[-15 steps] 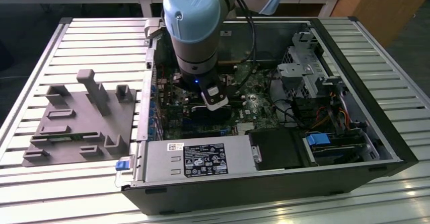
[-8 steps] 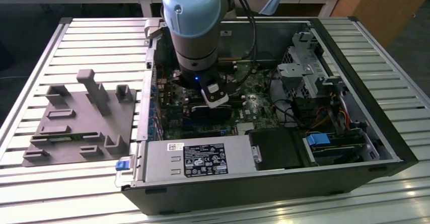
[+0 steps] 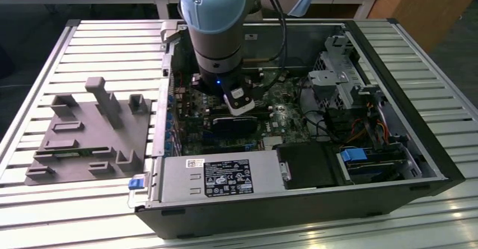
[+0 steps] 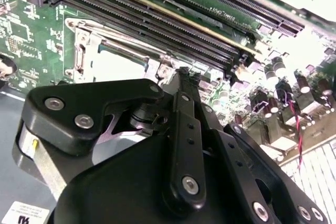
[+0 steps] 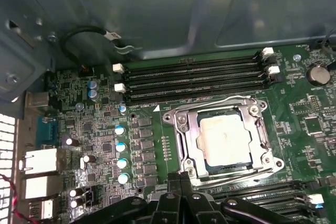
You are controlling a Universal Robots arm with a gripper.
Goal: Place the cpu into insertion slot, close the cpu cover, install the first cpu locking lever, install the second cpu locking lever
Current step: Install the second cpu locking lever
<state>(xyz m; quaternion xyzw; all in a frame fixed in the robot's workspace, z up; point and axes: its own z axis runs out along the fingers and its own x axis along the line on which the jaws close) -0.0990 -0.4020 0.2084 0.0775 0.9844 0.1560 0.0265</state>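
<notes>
The arm (image 3: 216, 31) reached down into the open computer case (image 3: 388, 148), which lay on its side on a slatted metal table (image 3: 112, 42). In the exterior view the gripper (image 3: 240, 110) hung over the green motherboard (image 3: 287, 117), near the middle of the case. A grey plastic fixture (image 3: 93, 134) sat on the table, well apart on the exterior view's left of the case. A power supply (image 3: 216, 176) filled the near edge of the case.

In the first wrist view the cpu (image 5: 224, 140) lay flat in the insertion slot (image 5: 202, 163), its pale metal face showing through the window of the cpu cover (image 5: 181, 124). The cover was down over the chip, its silver frame lying around it. Thin metal levers (image 5: 231, 174) ran along the sides of the frame; whether they were latched could not be told. Long black memory slots (image 5: 194, 80) ran just beside the far side of the slot.

The gripper's fingers (image 5: 181, 182) stood pressed together, holding nothing, with their tips just beside the near edge of the socket frame. In the second wrist view the closed fingers (image 4: 184, 85) pointed at the corner of the cover (image 4: 86, 51), near it; contact could not be made out. The chip's pale face (image 4: 118, 66) showed there too, inside the frame.
</notes>
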